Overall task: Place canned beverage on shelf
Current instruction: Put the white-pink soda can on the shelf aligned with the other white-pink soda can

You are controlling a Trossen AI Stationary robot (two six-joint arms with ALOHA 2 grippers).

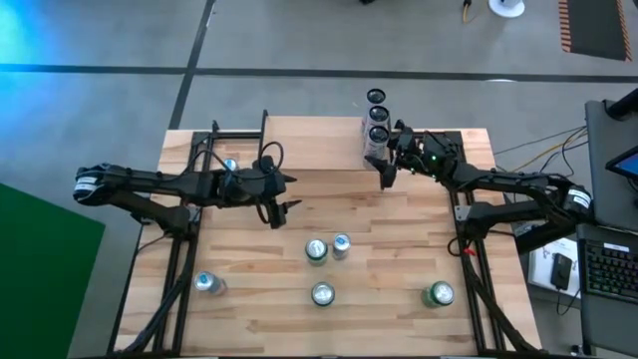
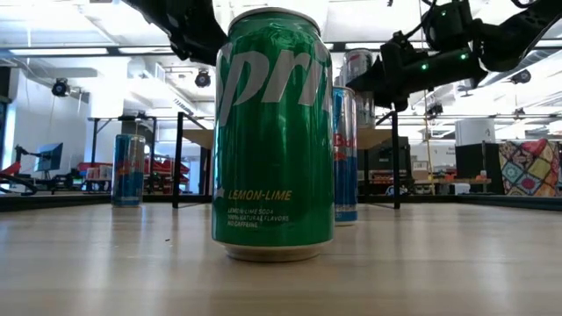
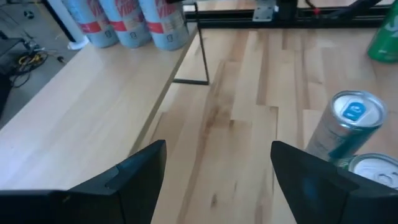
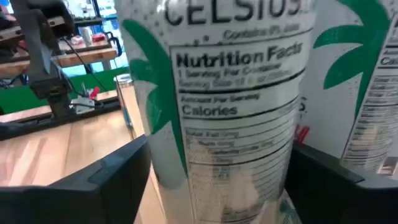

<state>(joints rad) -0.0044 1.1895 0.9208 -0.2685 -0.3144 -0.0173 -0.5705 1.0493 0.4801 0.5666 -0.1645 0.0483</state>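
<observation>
The shelf is a light wood plank on thin black legs at the table's far side. Three slim white cans stand in a row on its right end. My right gripper reaches in level from the table's right, open, with its fingers on either side of the nearest white can, which stands upright on the plank. My left gripper hangs open over the bare table in front of the shelf, with nothing between its fingers. My right gripper has its two fingers beside the lower body of the nearest white can, one on each side, coming level from the table's right. Whether they touch the can I cannot tell. The can stands upright on the shelf.
Several loose cans stand on the table: a green one with a silver one at the middle, others near the front. A green Sprite can fills the low view. Black frame rails run along both table sides.
</observation>
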